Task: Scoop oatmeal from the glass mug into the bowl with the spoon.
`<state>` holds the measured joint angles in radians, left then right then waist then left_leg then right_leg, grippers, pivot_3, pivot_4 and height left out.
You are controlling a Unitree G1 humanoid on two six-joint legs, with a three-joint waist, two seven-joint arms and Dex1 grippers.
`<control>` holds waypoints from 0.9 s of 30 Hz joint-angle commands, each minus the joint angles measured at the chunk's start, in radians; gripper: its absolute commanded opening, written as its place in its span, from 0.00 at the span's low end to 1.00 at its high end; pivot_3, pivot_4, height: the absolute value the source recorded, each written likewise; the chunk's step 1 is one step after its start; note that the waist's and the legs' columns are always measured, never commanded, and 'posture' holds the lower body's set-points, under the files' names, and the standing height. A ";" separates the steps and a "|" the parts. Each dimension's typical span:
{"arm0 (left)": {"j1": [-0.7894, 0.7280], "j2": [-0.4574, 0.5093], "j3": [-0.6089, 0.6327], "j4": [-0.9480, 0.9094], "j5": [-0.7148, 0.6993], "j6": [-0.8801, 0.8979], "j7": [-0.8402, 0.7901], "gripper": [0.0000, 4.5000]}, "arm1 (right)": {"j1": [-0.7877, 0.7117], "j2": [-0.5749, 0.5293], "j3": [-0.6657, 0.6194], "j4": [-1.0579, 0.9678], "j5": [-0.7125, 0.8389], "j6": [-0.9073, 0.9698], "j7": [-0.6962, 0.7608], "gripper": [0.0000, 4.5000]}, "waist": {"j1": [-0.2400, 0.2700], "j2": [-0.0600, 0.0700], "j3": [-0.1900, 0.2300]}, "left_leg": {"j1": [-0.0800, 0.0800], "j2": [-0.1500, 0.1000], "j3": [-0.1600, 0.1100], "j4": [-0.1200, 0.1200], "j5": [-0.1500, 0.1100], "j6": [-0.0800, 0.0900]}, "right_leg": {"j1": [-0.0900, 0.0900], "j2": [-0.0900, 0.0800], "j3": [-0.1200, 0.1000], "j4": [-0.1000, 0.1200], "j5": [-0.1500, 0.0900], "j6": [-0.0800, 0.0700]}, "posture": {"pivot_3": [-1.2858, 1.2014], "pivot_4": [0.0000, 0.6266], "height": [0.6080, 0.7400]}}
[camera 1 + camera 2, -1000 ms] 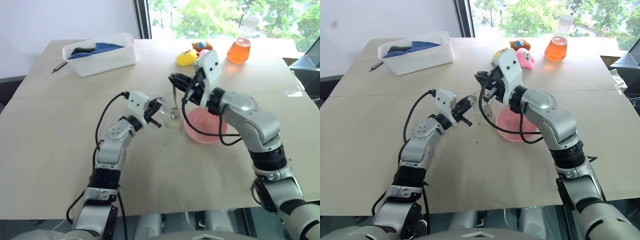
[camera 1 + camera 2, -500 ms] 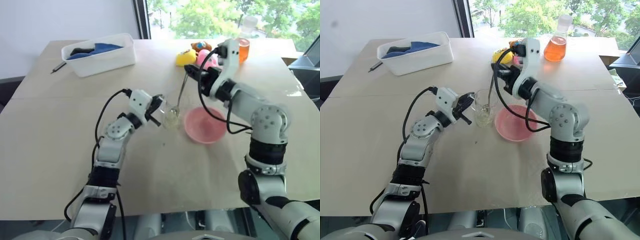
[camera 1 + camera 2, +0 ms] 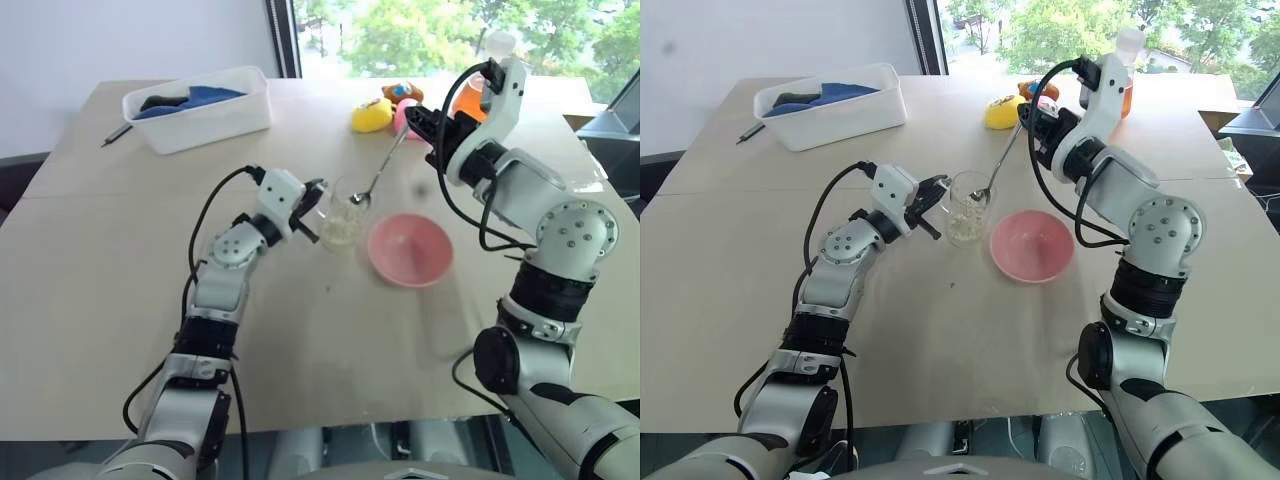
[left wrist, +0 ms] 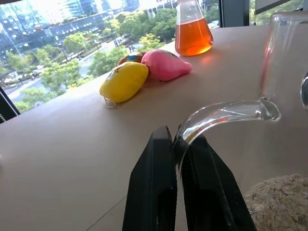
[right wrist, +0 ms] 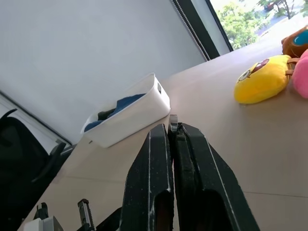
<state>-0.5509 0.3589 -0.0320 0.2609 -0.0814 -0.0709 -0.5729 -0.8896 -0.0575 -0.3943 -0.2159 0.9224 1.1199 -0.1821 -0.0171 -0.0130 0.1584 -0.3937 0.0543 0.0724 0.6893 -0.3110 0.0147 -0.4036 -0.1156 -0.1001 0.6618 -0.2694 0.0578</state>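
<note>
On the pale desk (image 3: pixel 100 280) by the window, the right end effector (image 3: pixel 425 122), clenched on the spoon (image 3: pixel 378 180), has lifted it clear of the oatmeal in the glass mug (image 3: pixel 340 215), the scoop still below the rim. The left end effector (image 3: pixel 312 200) pinches the mug's handle; the bowl (image 3: pixel 410 250) waits beside it, so lifting out and tipping come next.

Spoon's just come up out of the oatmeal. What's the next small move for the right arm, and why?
Probably lift the spoon out of the mug, then carry it sideways toward the robot's right until its tip is over the pink bowl, keeping it level. The right gripper is shut on the handle, the tip sits below the glass mug's rim, and the bowl looks empty. The left gripper pinches the mug's handle.
</note>
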 commanded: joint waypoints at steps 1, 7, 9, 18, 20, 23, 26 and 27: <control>-0.012 0.008 0.006 0.006 0.004 -0.019 -0.002 0.02 | -0.020 0.001 -0.030 -0.036 0.028 -0.042 -0.043 0.00 | 0.000 0.000 0.000 | 0.000 0.000 0.000 0.000 0.000 0.000 | 0.000 0.000 0.000 0.000 0.000 0.000 | 0.52 0.24 1.00; -0.034 -0.017 0.003 0.022 -0.006 -0.025 0.001 0.02 | -0.017 0.025 -0.053 -0.032 0.096 -0.068 -0.122 0.00 | 0.000 0.000 0.000 | 0.000 0.000 0.000 0.000 0.000 0.000 | 0.000 0.000 0.000 0.000 0.000 0.000 | 0.52 0.24 1.00; -0.035 -0.037 0.015 0.029 -0.029 -0.033 0.001 0.02 | -0.011 0.032 -0.068 -0.034 0.125 -0.079 -0.155 0.00 | 0.002 0.000 0.000 | 0.000 0.000 0.000 0.000 0.000 0.000 | 0.000 0.000 0.000 0.000 0.000 0.000 | 0.52 0.24 1.00; -0.026 -0.101 0.064 0.056 -0.104 -0.049 0.001 0.02 | 0.004 0.021 -0.066 -0.032 0.180 -0.141 -0.204 0.00 | -0.003 0.000 0.000 | -0.001 0.000 0.000 -0.002 0.000 0.000 | 0.000 0.000 0.000 0.000 0.000 0.000 | 0.52 0.24 1.00; -0.028 -0.112 0.071 0.062 -0.115 -0.045 0.003 0.02 | 0.009 0.018 -0.063 -0.035 0.192 -0.155 -0.211 0.00 | -0.003 0.000 0.000 | -0.001 0.000 0.000 -0.002 0.000 0.000 | 0.000 0.000 0.000 0.000 0.000 0.000 | 0.52 0.24 1.00; -0.030 -0.125 0.072 0.076 -0.123 -0.046 0.002 0.02 | 0.013 0.015 -0.060 -0.038 0.210 -0.176 -0.222 0.00 | -0.003 0.000 0.000 | -0.001 0.000 0.000 -0.002 0.000 0.000 | 0.000 0.000 0.000 0.000 0.000 0.000 | 0.52 0.24 1.00; -0.031 -0.136 0.069 0.076 -0.131 -0.048 -0.005 0.02 | 0.019 0.011 -0.057 -0.042 0.233 -0.192 -0.236 0.00 | -0.003 0.000 0.000 | -0.001 0.000 0.000 -0.002 0.000 0.000 | 0.000 0.000 0.000 0.000 0.000 0.000 | 0.52 0.24 1.00; -0.031 -0.138 0.070 0.077 -0.131 -0.048 -0.006 0.02 | 0.021 0.010 -0.058 -0.045 0.244 -0.198 -0.241 0.00 | -0.003 0.000 0.000 | -0.001 0.000 0.000 -0.002 0.000 0.000 | 0.000 0.000 0.000 0.000 0.000 0.000 | 0.52 0.24 1.00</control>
<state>-0.5723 0.2268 0.0209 0.3676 -0.1808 -0.0930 -0.5732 -0.8678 -0.0329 -0.4457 -0.2174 1.1364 0.9533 -0.4100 -0.0199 -0.0129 0.1585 -0.3951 0.0541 0.0723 0.6874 -0.3110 0.0147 -0.4041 -0.1155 -0.1005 0.6619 -0.2694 0.0578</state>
